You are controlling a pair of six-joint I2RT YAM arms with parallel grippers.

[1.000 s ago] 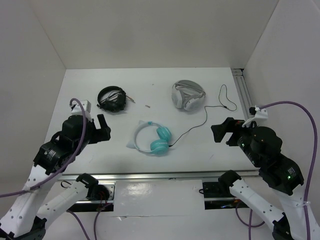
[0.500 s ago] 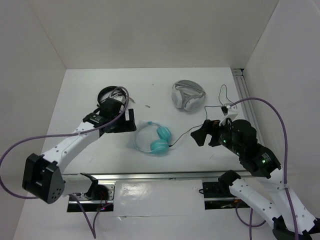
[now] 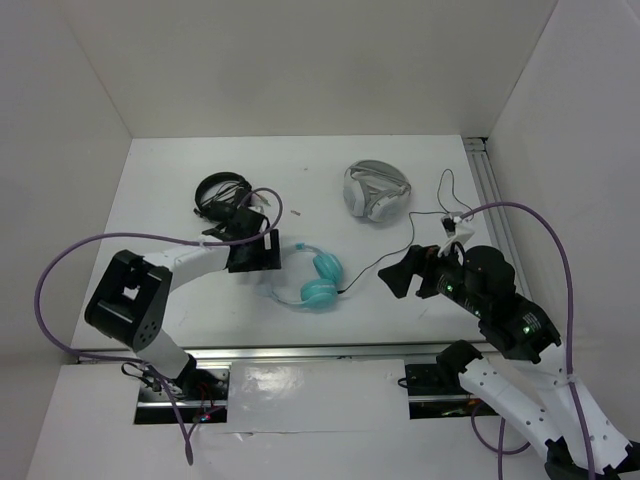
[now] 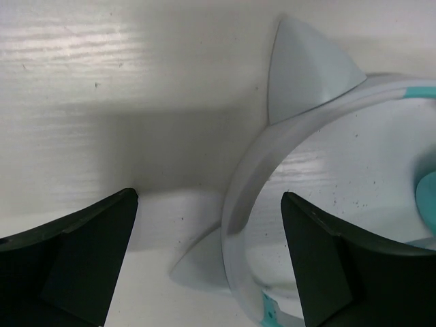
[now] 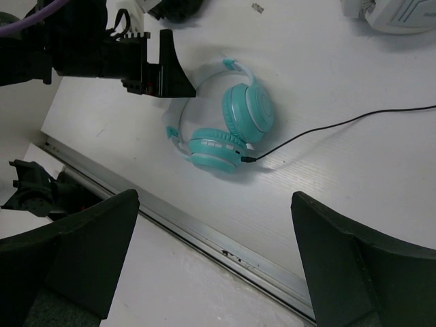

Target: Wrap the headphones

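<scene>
Jaws of the left gripper (image 3: 262, 251) gape wide over the teal headphones (image 3: 318, 281); right gripper (image 3: 392, 280) hangs wide open beside their cable (image 5: 320, 129).

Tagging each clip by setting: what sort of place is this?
Probably a lab robot test cell, not a home: a white table boxed in by plain white panels, an aluminium rail along its near edge, and teal headphones, black headphones and white-grey headphones laid out like props.

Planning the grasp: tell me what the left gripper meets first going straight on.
Likely the white plastic headband of the teal over-ear headphones, which lies within the span of the open left gripper; depth is unclear.
</scene>
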